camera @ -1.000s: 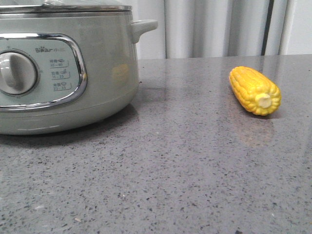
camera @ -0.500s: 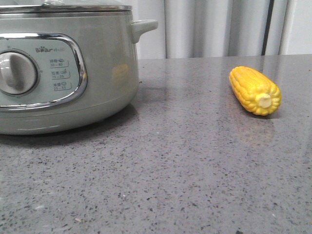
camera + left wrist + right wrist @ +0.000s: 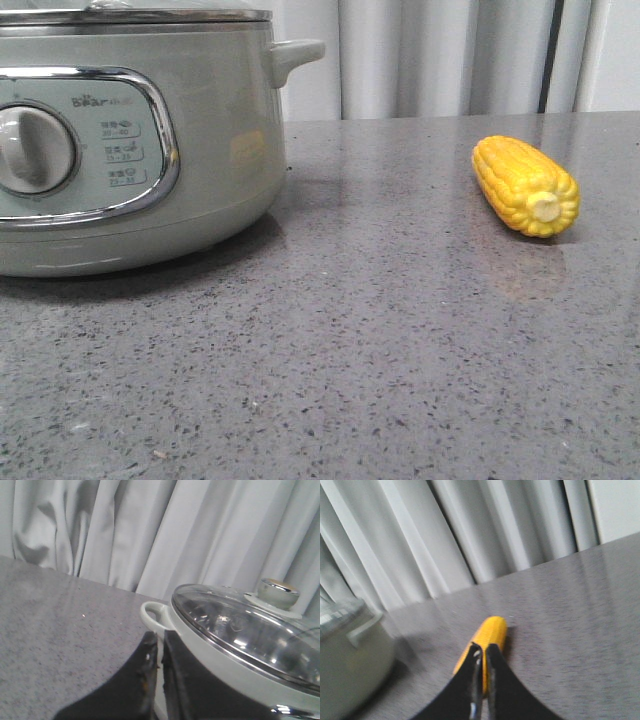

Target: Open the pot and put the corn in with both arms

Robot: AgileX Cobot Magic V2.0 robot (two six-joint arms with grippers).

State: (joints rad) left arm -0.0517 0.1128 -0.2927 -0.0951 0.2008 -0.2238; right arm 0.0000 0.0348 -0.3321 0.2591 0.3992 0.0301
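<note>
The pale grey-green pot [image 3: 215, 140] stands at the left of the grey counter with its glass lid [image 3: 130, 12] on. The yellow corn [image 3: 525, 185] lies on the counter at the right, pale core end towards me. Neither gripper shows in the front view. In the left wrist view my left gripper [image 3: 160, 639] is shut and empty, close beside the pot's wall [image 3: 220, 665], below its side handle [image 3: 152, 615]; the lid [image 3: 240, 630] and its knob [image 3: 278, 591] lie beyond. In the right wrist view my right gripper [image 3: 484, 650] is shut and empty, above and just short of the corn [image 3: 492, 630].
White curtains [image 3: 440, 55] hang behind the counter's far edge. Bare speckled counter [image 3: 380, 330] lies between the pot and the corn. The pot [image 3: 350, 655] shows blurred at the side of the right wrist view.
</note>
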